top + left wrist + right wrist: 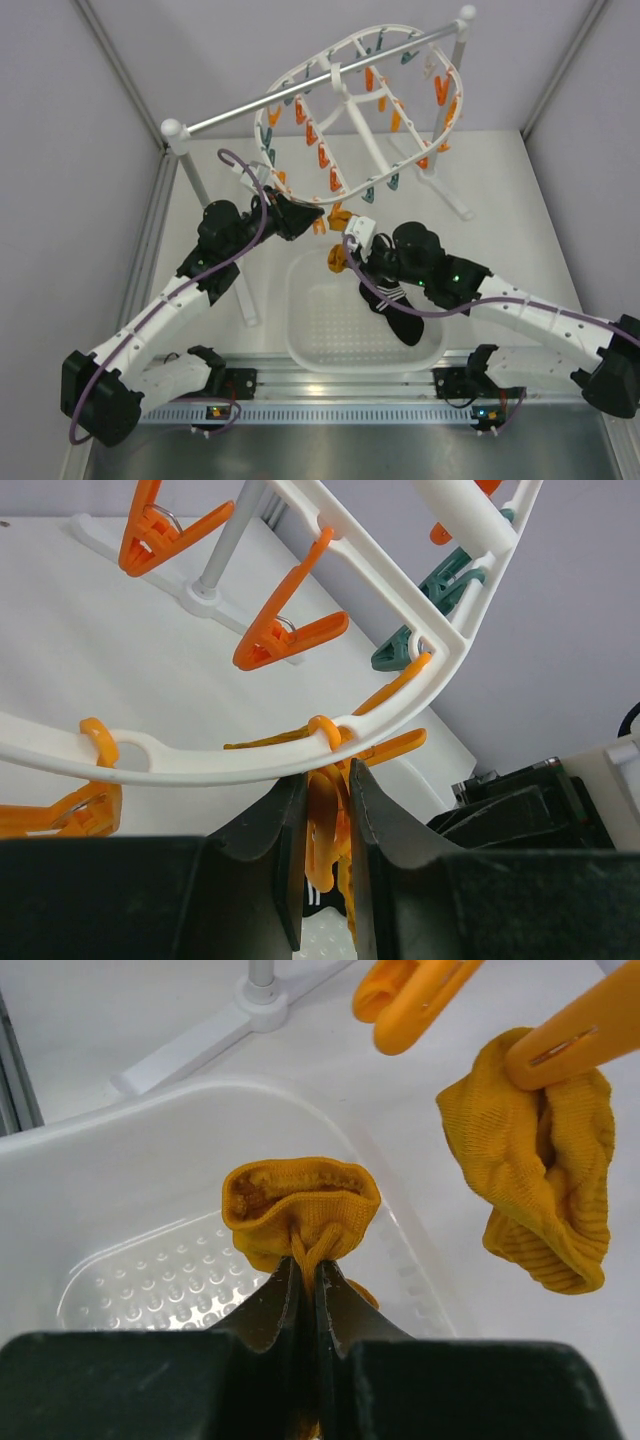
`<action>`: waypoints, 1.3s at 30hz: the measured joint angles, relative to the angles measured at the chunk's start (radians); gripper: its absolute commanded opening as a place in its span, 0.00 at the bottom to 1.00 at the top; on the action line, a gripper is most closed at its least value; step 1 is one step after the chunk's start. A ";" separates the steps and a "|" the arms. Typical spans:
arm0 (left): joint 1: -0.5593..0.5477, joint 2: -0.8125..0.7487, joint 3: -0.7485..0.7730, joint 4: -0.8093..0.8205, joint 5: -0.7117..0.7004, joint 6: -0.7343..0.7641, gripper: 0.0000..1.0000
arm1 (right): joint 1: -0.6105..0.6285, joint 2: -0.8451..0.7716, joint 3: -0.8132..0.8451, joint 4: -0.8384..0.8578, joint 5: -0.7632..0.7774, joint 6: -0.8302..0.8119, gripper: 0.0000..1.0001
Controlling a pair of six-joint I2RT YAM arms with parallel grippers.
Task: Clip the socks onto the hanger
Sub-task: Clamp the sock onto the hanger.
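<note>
While both arms reach inward over the white tabletop (520, 200), the hanger (355, 118) hangs tilted from the silver rod (250, 108) in the upper middle of the top view. It is a white oval frame with crossbars and rows of orange and teal clothespins. Below it, in the lower middle of the frame, sits the white perforated basket (300, 330). The left hand (305, 215) is up at the hanger's near rim. In the left wrist view this hand (327, 780) has its fingers drawn close, squeezing an orange clothespin (325, 820) that dangles from the rim just above them. The right hand (350, 250) is just right of it, over the basket's upper edge. In the right wrist view its fingers (305, 1270) are pressed together on a bunched mustard sock (300, 1205), whose open cuff stands above the fingertips. Black striped socks (395, 310) lie over the right part of the basket, under the right wrist; whether they rest on the basket floor cannot be told. A second mustard sock (545, 1160) hangs at the upper right of the right wrist view, pinched by a sock-bearing pin (575, 1025). Whether that pin is the one the left hand squeezes cannot be told.
</note>
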 measured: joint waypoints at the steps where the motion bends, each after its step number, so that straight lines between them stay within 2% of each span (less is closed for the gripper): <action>1: 0.000 0.000 0.000 0.000 0.003 -0.006 0.00 | -0.004 0.008 0.001 0.008 0.013 0.025 0.00; 10: 0.000 -0.001 0.000 0.001 0.019 -0.043 0.00 | -0.044 0.080 0.030 0.045 0.043 0.165 0.00; 39: 0.005 -0.001 0.000 0.001 0.025 -0.044 0.00 | -0.046 0.098 0.114 0.120 0.015 0.284 0.00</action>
